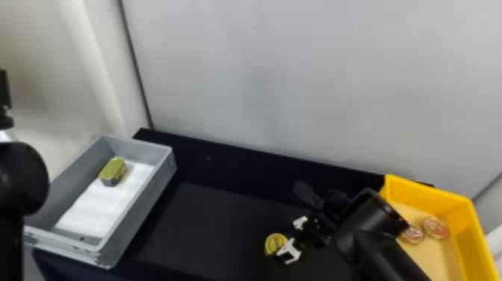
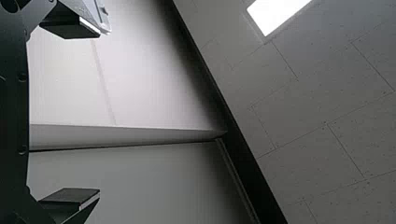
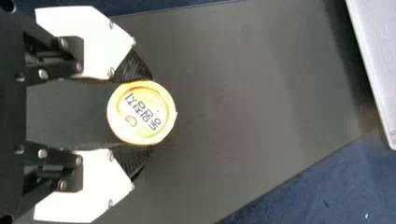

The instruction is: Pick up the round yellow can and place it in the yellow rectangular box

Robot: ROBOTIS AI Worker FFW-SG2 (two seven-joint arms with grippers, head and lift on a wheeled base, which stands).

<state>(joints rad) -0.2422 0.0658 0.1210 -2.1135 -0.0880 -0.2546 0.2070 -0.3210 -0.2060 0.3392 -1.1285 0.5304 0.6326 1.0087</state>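
Firstly, in the head view we find the round yellow can between the fingertips of the right gripper, above the black mat on the navy-covered table, between both boxes and nearer the right one. We cannot tell whether it touches the mat. At the table's right end stands the yellow rectangular box, holding two round, reddish-and-pale cans near each other. By the left edge we record a grey plastic crate, with a gold-green, dark-sided tin on a white sheet toward its far end. The left arm is at the view's left edge.

In the left wrist view we note the left gripper with its fingers wide apart, before a pale wall and a tiled ceiling.

In the right wrist view we observe the black fingertips clamped on opposite sides of the can, its printed lid facing the camera.
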